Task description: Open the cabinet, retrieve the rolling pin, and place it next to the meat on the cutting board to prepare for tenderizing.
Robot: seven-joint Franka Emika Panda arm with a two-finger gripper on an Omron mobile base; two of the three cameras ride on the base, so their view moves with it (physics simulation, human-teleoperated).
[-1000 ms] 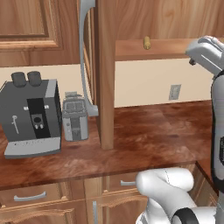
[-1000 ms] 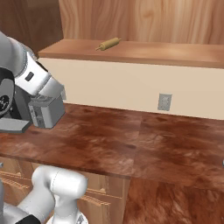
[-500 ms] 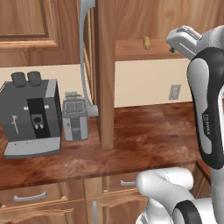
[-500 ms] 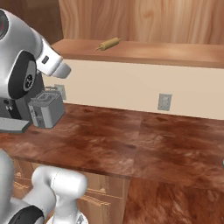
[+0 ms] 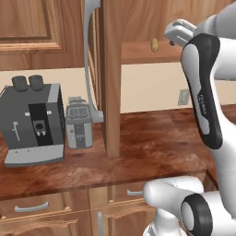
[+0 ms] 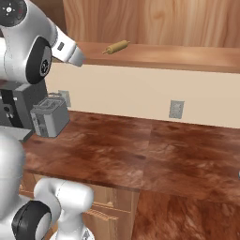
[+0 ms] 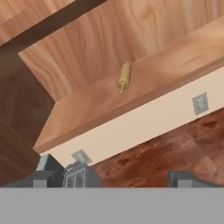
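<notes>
One second is all it took for the white arm to bring its hand, already up at about shelf height, a little higher and closer. The brown wooden upper cabinet (image 5: 110, 69) with the long curved grey bar handle (image 5: 90, 55) is already standing open, so that part of the job looks done to me.

The small slim light-tan wooden rolling pin (image 6: 116, 47) hasn't budged, it's lying on the cabinet's wooden inner shelf (image 6: 187, 55) and nothing is touching it. From the hand camera it's up ahead, well apart from the pincer (image 7: 113, 178); the two dark tips are spread about as wide as they go, with nothing between them. In the right base view the hand's pale end points roughly along the shelf front, left of the pin.

What it means imo: this is the reach phase, the grab hasn't started. The hand needs to close the gap and straddle the pin's middle across its length before squeezing. It's a round thing on a flat shelf, so a nudge could roll it sideways along the shelf.

Also on the surface: a dark grey coffee machine (image 5: 32, 120) and a small silver toaster (image 5: 79, 128).
</notes>
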